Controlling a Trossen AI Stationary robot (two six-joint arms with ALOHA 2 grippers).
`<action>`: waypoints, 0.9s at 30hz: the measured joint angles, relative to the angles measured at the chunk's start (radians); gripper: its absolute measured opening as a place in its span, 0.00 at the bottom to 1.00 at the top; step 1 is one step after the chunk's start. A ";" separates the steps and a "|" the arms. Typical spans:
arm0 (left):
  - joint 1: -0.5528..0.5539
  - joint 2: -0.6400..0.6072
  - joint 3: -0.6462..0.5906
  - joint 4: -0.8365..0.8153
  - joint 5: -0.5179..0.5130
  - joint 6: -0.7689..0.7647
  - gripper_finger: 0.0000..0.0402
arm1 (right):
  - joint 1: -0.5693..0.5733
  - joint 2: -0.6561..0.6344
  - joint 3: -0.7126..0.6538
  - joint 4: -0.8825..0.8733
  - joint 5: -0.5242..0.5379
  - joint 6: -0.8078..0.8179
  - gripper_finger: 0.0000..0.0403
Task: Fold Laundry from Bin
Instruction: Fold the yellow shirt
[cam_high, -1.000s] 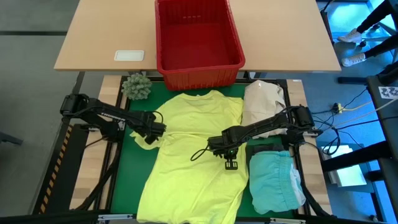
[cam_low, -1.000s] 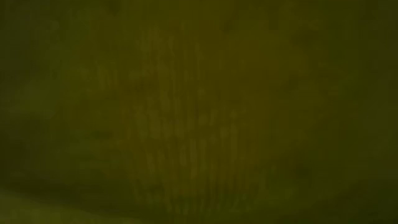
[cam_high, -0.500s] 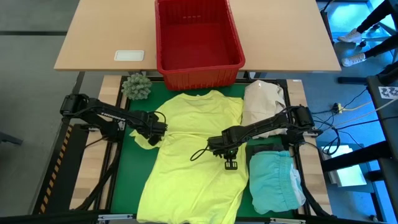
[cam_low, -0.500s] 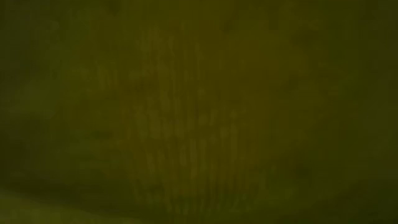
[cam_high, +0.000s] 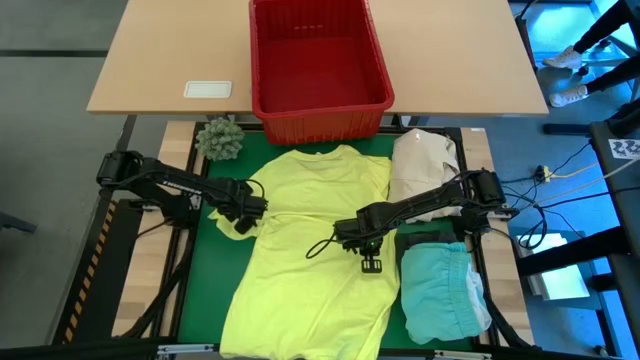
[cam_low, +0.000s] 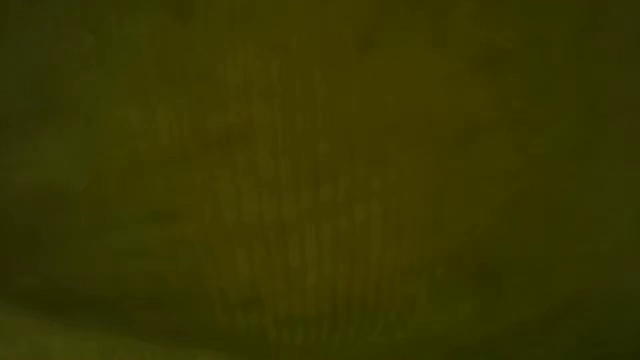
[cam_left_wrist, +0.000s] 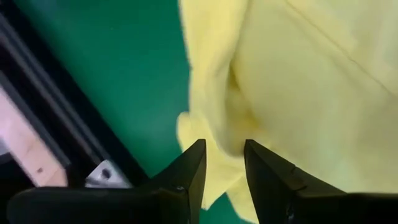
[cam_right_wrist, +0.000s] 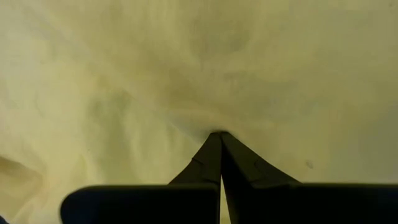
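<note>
A bright yellow shirt (cam_high: 310, 250) of the laundry lies spread flat on the green mat (cam_high: 215, 270), collar toward the red bin (cam_high: 318, 60), which stands on the far table. My left gripper (cam_high: 246, 214) points down at the shirt's left sleeve (cam_left_wrist: 214, 134), closing on a bunch of it. My right gripper (cam_high: 358, 246) is shut, with its tips on the middle of the shirt (cam_right_wrist: 217, 93). A folded turquoise garment (cam_high: 440, 290) and a dark one (cam_high: 418, 242) lie at the right. The low view shows only dim olive cloth. My left gripper has a gathered fold of the sleeve's outer edge (cam_left_wrist: 224, 149) between its two fingers, which come from above, slanting down. The sleeve stays on the mat, slack and bunched. My right gripper presses its shut fingertips (cam_right_wrist: 219, 140) down on the shirt's middle from above. The cloth (cam_right_wrist: 211, 121) puckers around the tips and lies on the mat.
A cream-white cloth bundle (cam_high: 422, 165) lies at the mat's far right. A green spiky ball (cam_high: 220, 137) sits at its far left corner. A small white tray (cam_high: 208, 89) rests on the wooden table. Bare green mat shows left of the shirt.
</note>
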 joint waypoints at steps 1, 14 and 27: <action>0.002 0.000 -0.008 0.017 0.004 0.012 0.25 | 0.000 0.000 0.000 0.000 0.000 0.000 0.01; 0.037 0.000 -0.066 0.063 -0.068 0.089 0.06 | 0.000 0.000 0.000 0.006 0.000 -0.009 0.01; 0.103 0.000 -0.006 0.047 -0.271 0.177 0.00 | -0.001 0.000 0.000 0.026 0.000 -0.014 0.01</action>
